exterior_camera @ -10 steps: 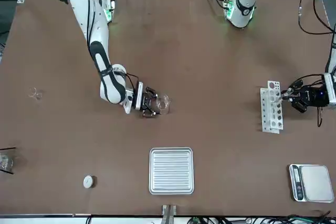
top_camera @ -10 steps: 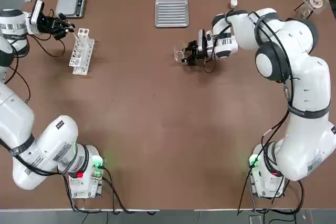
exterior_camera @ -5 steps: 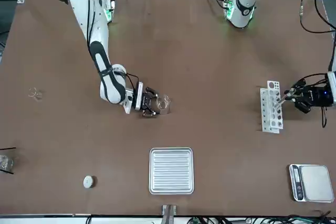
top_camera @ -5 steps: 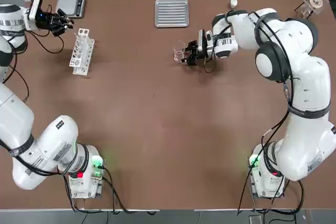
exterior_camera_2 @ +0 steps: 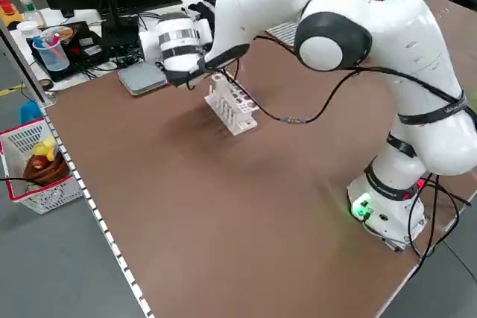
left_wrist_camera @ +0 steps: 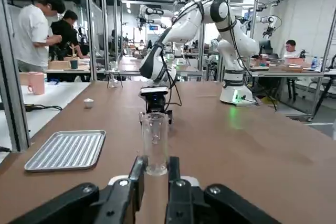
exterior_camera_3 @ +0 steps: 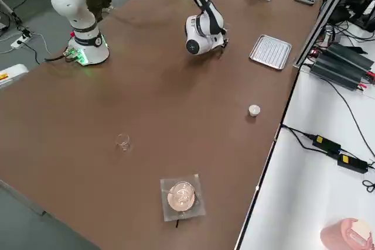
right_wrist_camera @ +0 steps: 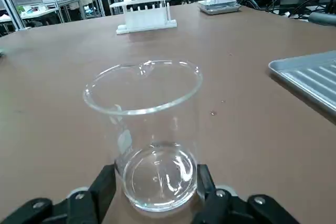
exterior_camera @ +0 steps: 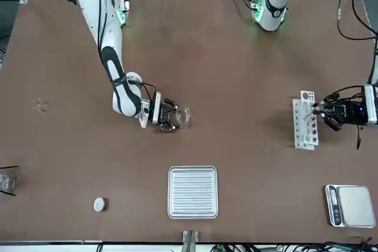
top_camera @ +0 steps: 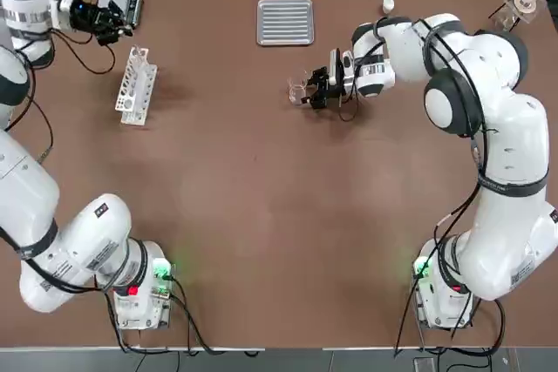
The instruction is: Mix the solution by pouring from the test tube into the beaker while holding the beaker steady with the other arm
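The left gripper (left_wrist_camera: 154,182), raised near the rack (top_camera: 136,86) at the surface's (top_camera: 261,198) far-left corner, has its fingers (left_wrist_camera: 137,174) clamped on the tube (left_wrist_camera: 155,142). Well apart, mid-surface, the right gripper (right_wrist_camera: 155,184) pinches the beaker (right_wrist_camera: 149,129), which stands upright beside the tray (top_camera: 285,22).

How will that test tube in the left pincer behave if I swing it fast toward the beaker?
The test tube is thin clear glass, so probably fragile and slick. The left pincer clamps only its base end, so a fast swing might make it slip or pivot. It looks light, and would likely roll if dropped.
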